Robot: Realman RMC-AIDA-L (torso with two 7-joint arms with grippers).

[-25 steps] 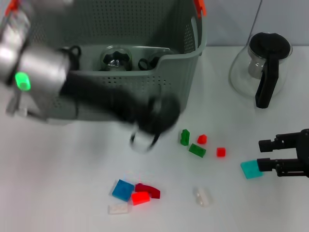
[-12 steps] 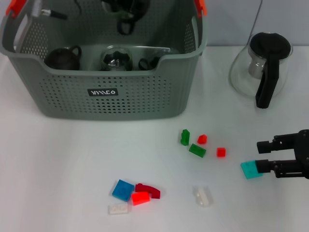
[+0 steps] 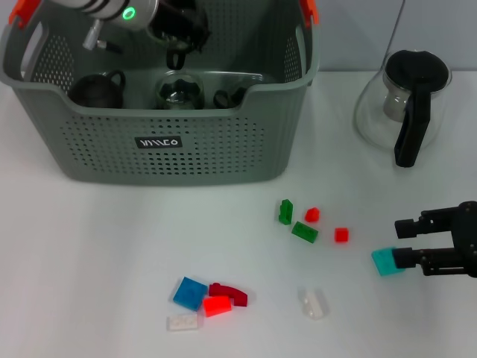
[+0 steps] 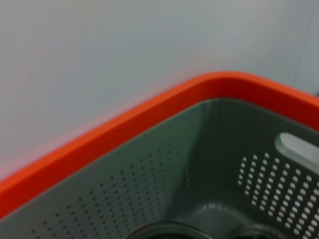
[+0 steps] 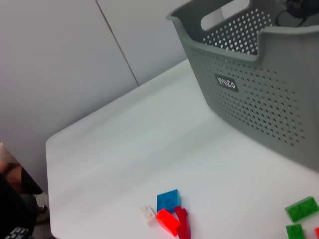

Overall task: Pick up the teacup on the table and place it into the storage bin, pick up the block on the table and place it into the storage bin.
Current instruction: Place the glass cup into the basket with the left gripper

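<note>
Head view shows our left gripper up over the back of the storage bin, and its fingers are nearly closed on a dark object. A dark teacup sits on the bin floor, below it and a little to the side. Our right gripper has its fingers apart, and the teal block sits on the table well below the tips. To do this well, we should lower the held object into the bin with our left gripper and let go.
</note>
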